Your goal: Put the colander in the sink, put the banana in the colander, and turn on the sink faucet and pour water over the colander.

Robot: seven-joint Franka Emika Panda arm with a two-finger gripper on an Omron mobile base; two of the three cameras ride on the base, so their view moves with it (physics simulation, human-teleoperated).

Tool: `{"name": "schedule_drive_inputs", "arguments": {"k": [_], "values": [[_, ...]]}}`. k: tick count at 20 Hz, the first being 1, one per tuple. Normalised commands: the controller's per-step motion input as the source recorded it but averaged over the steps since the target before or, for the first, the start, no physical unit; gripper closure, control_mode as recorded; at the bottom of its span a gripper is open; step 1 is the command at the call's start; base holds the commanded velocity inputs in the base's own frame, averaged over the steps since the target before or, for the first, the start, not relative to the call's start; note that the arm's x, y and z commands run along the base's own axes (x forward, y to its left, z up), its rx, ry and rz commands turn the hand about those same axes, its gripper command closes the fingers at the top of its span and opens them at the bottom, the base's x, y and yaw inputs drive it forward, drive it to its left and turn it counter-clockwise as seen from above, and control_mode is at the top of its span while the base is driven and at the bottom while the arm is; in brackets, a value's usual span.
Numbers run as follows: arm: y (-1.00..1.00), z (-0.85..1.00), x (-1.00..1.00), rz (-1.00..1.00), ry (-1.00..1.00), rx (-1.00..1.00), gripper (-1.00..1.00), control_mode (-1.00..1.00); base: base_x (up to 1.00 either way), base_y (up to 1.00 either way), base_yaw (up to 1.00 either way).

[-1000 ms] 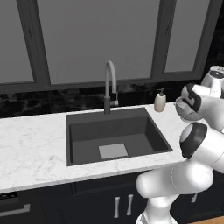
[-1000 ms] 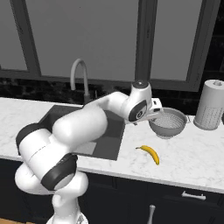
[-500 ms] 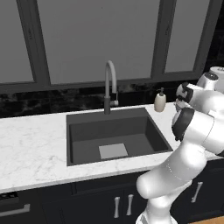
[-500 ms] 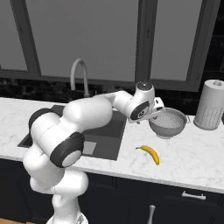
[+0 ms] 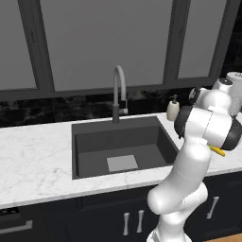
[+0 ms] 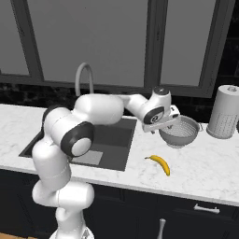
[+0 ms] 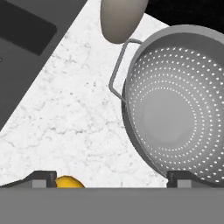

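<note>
The robot's two-finger gripper [image 6: 173, 115], at the end of a white arm with dark joints, hovers just above the left rim of a round silver-grey perforated metal colander [image 6: 179, 132]. Its jaws stand wide apart and hold nothing. In the hand view the two dark fingertips [image 7: 43, 178] rise at the bottom edge, one over bare counter and the other over the near rim of the colander [image 7: 175, 109], whose thin wire handle [image 7: 117, 72] points toward a smooth beige soap bottle [image 7: 120, 17] near the top of that view.

The colander sits upright on the white marble counter [image 6: 200, 163], to the right of the sink. A small yellow curved banana [image 6: 159, 163] lies on the counter in front of the colander, near it but apart from it; its tip [image 7: 68, 182] shows between the fingertips in the hand view.

To the left lies the large dark grey rectangular sink [image 5: 120, 142], set into the marble, with a lighter grey square patch [image 5: 122, 163] on its floor. Behind it stands the tall slim gooseneck faucet [image 5: 118, 92] with a grey arched spout. A tall white dotted cylinder [image 6: 226, 112] stands at the far right of the counter, beyond the colander. Dark cabinets [image 5: 118, 220] run beneath the counter.
</note>
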Motion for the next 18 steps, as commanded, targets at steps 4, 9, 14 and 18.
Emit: {"name": "schedule_drive_inputs", "arguments": {"k": [4, 9, 14, 18], "values": [[-0.01, -0.3, 0.26, 0.01, 0.13, 0.0, -1.0, -1.0, 0.0, 0.0, 0.0], [-0.02, -0.25, 0.34, 0.01, 0.11, 0.0, -1.0, -1.0, 0.0, 0.0, 0.0], [-0.13, -0.18, 0.21, 0.03, 0.01, 0.0, -1.0, -1.0, 0.0, 0.0, 0.0], [-0.15, -0.2, 0.1, 0.07, 0.0, 0.0, -1.0, -1.0, 0.0, 0.0, 0.0]]}}
